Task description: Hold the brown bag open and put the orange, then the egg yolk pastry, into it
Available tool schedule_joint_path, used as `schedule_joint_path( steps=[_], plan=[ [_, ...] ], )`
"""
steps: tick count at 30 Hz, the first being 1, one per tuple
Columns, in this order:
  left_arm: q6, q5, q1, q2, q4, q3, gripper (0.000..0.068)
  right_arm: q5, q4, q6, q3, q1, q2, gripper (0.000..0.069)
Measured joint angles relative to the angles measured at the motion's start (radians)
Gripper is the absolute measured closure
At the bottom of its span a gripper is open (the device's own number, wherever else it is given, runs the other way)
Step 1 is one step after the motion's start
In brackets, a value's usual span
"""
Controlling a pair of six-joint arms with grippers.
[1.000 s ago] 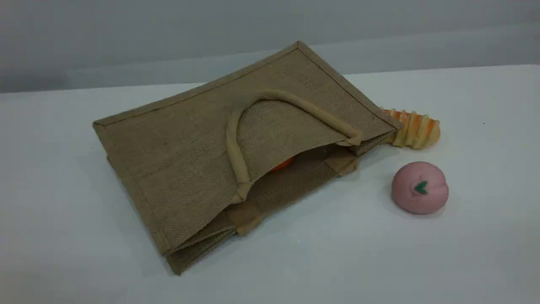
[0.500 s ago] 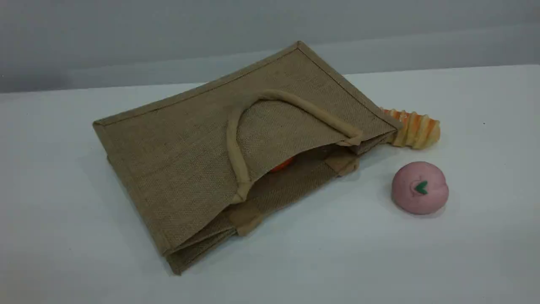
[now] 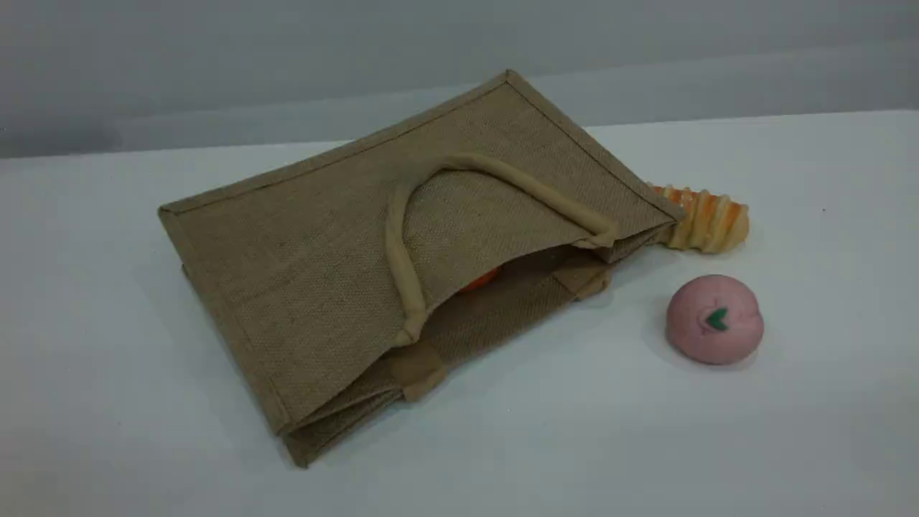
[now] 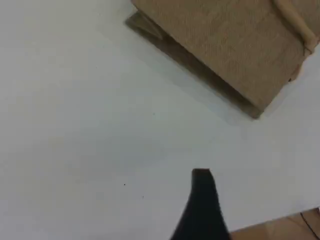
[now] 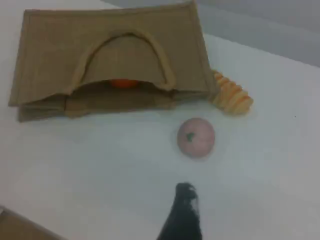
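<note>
- Lying flat mid-table (image 3: 574, 431), the bag (image 3: 309, 244) looks like light, coarse jute, stiff in the panels and floppy at the mouth, which faces 5 o'clock.
- Orange (image 3: 482, 280) peeks out just inside the mouth; the pastry shows just behind the bag's right end.
- I'd grab the top handle (image 3: 397, 266): padded cloth tube, shouldn't slip.
- Left fingers (image 4: 202, 200) and right fingers (image 5: 184, 210) are both spread wide, holding nothing.

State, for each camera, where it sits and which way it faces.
Scene view: fixed, above the table, looking down aslant at bag, peach and bread; no arm shows.
Left wrist view: above bare table, bag corner ahead; left pincer's fingertip shows.
Right wrist view: faces the bag's mouth, orange inside; right pincer's fingertip shows.
Shared: all see the bag.
</note>
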Motion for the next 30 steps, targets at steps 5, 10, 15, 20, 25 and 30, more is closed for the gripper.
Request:
schedule_joint_path(
  steps=[5, 10, 15, 20, 25, 30],
  plan=[
    [0.004, 0.001, 0.009, -0.016, -0.001, 0.000, 0.0179, 0.000, 0.000, 0.000, 0.000, 0.000, 0.000, 0.0128],
    [0.007, 0.002, 0.112, -0.072, -0.004, 0.000, 0.0179, 0.000, 0.002, 0.000, 0.000, -0.018, 0.000, 0.0128],
    [0.007, 0.002, 0.159, -0.146, -0.004, 0.000, 0.0179, 0.000, 0.006, 0.001, 0.000, -0.130, 0.000, 0.0128],
    [0.007, 0.002, 0.158, -0.202, -0.006, 0.000, 0.0179, 0.000, 0.005, 0.001, 0.000, -0.197, 0.000, 0.0128],
    [0.007, 0.002, 0.158, -0.216, -0.006, 0.000, 0.0179, 0.000, 0.005, 0.000, 0.000, -0.231, 0.000, 0.0128],
    [0.007, 0.002, 0.158, -0.214, -0.006, 0.000, 0.0179, 0.000, 0.005, 0.000, 0.000, -0.231, 0.000, 0.0128]
  ],
)
